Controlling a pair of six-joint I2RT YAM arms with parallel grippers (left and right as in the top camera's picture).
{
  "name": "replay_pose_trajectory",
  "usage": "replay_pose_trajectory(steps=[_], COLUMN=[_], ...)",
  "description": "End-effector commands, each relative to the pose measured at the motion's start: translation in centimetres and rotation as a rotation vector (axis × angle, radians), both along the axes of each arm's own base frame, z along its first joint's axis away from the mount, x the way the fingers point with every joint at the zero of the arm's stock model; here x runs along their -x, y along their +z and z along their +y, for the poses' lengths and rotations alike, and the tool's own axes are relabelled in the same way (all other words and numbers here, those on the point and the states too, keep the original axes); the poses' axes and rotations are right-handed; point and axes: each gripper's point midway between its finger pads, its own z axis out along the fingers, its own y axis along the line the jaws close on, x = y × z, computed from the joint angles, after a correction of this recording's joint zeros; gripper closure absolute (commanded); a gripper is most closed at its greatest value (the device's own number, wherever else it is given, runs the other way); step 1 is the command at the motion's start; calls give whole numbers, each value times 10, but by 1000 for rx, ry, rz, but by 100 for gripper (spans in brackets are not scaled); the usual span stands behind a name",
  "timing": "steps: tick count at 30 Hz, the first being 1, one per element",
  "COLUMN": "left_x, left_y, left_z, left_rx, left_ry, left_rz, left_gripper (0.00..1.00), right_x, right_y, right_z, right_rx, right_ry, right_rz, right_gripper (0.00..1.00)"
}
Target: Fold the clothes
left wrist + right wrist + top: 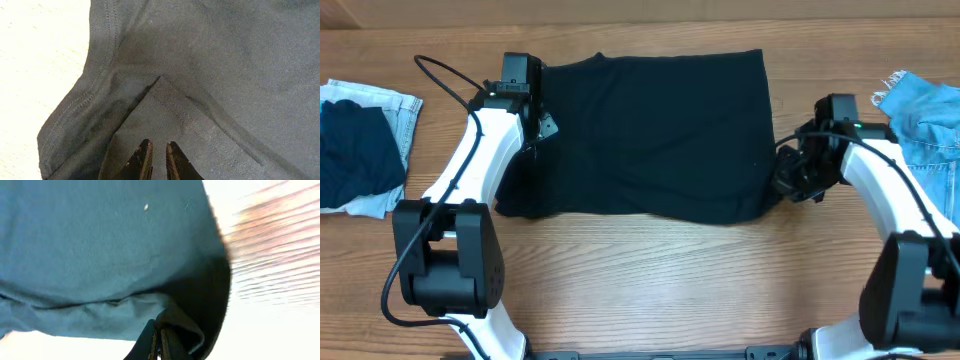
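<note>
Left pincer (159,146), almost closed, holds nothing above the clothes (225,75); right pincer (159,334), closed, pinches their edge. Seemingly limp, light; grip corners beside each pincer.

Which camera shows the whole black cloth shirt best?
Overhead: the plain black soft cloth shirt shows nearly whole, spread on the wooden table. The left wrist view shows only close-up seams and folds; the right wrist view, one blurry edge.

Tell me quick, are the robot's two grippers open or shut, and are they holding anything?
Left gripper: slightly open, holding nothing.
Right gripper: closed, pinching the black shirt's edge.
</note>
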Motion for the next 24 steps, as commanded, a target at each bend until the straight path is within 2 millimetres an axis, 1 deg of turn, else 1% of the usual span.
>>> replay_pose_trajectory(steps=[1, 6, 9, 11, 13, 15, 21, 24], left_x=[-7, -7, -7, -7, -7, -7, -7, -11], left_y=[10, 10, 10, 10, 10, 10, 11, 12], left_z=[0, 0, 0, 0, 0, 0, 0, 0], left_rx=[11, 11, 11, 11, 11, 11, 8, -29], left_ry=[-10, -10, -10, -9, -10, -10, -15, -110], left_rz=[-27, -26, -27, -28, -28, -27, -29, -30], left_gripper=[86, 86, 86, 86, 86, 86, 85, 76], right_x=[-13, -27, -37, -50, -58, -64, -64, -62], right_y=[5, 6, 7, 11, 14, 16, 14, 9], right_z=[-15, -29, -30, -31, -31, -31, -31, -29], right_rx=[86, 154, 154, 154, 154, 154, 154, 143], right_ry=[-43, -109, -111, -115, -118, -120, -119, -115], right_rz=[-48, -93, -133, -187, -223, -246, -244, -225], right_gripper=[96, 96, 96, 96, 96, 96, 96, 95])
